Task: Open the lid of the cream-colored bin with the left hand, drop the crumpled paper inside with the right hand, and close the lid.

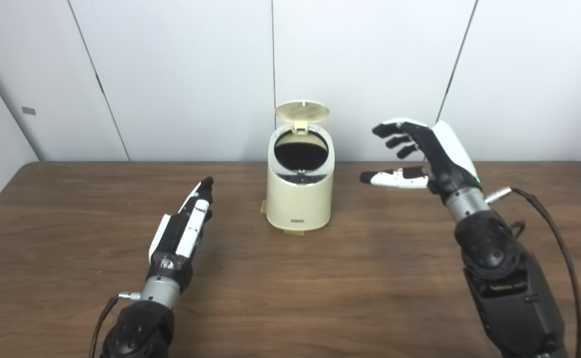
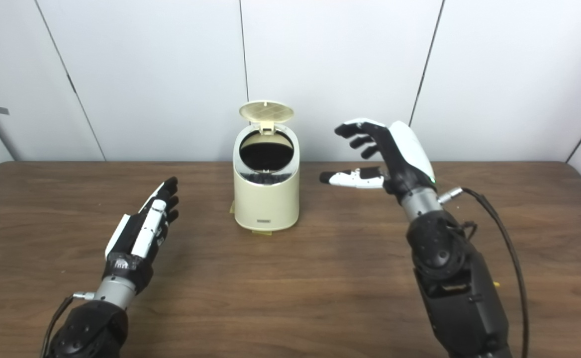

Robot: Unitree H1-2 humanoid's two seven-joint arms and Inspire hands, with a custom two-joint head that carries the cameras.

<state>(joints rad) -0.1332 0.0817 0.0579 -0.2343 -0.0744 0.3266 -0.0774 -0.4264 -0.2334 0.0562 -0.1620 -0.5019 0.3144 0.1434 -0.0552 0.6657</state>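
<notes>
We see the cream-colored bin point(image 1: 299, 199) standing upright near the middle of the wooden table point(image 1: 320, 298), its round lid point(image 1: 302, 111) tipped up at the back and the dark opening exposed. Our left hand point(image 1: 183, 228) lies low over the table to the bin's left, fingers stretched out straight and close together, holding nothing. Our right hand point(image 1: 422, 154) is raised to the bin's right, fingers spread and thumb pointing toward the bin, also empty; the crumpled paper is not visible to us.

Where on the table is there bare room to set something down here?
The wooden table is bare between both arms in front of the cream bin, and between bin and left hand. Open right hand hovers beside the bin's right; its lid stands open.
</notes>
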